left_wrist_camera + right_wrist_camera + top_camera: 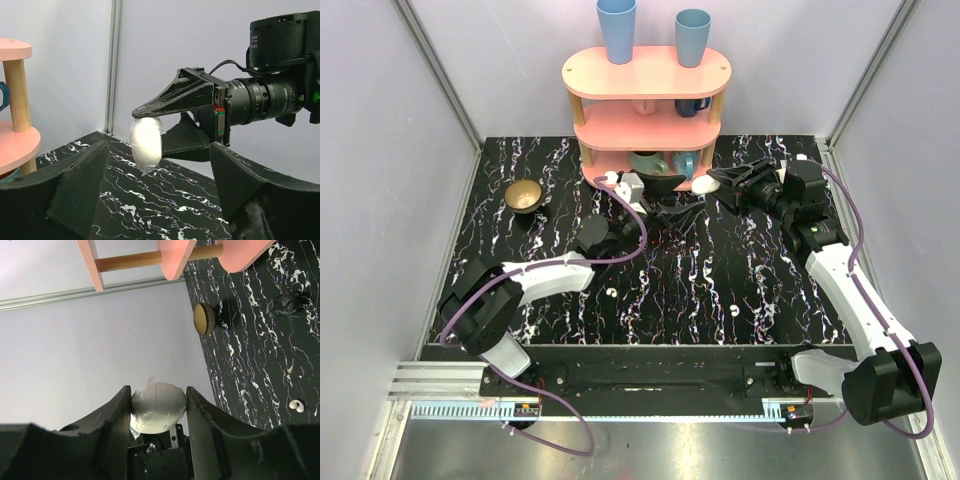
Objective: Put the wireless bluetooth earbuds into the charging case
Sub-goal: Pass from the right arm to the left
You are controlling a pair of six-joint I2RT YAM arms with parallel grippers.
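Since both buds are down on the table and the case is up in the air, here's the layout, big stuff first.

The table [770,290] is glossy black with white marble veining, so tiny white things are a pain to spot on it. At the far edge, around the middle, stands a pink shelf [645,75] with rounded tiers on wooden posts, and I'm working just on the near side of it. A small brassy round bowl [525,195] sits far left, well apart from everything.

My right gripper [158,392] is clamped on the charging case [146,141], one finger on each side. It holds the case off the table, pointing left at my other hand, I reckon so the left can get at the lid. The case is a smooth white pebble, kind of egg-shaped, with a scrap of clear film sticking off it. The lid looks shut to me. It's a slippery shape, so squeezing across the middle makes sense.

My left gripper [157,144] is spread wide with nothing in it. Its black textured fingers face the case, not touching as far as I can tell.

The left earbud [610,292] and the right earbud [733,313] lie nearer me as little white curled specks. They're well apart from each other and from the case.
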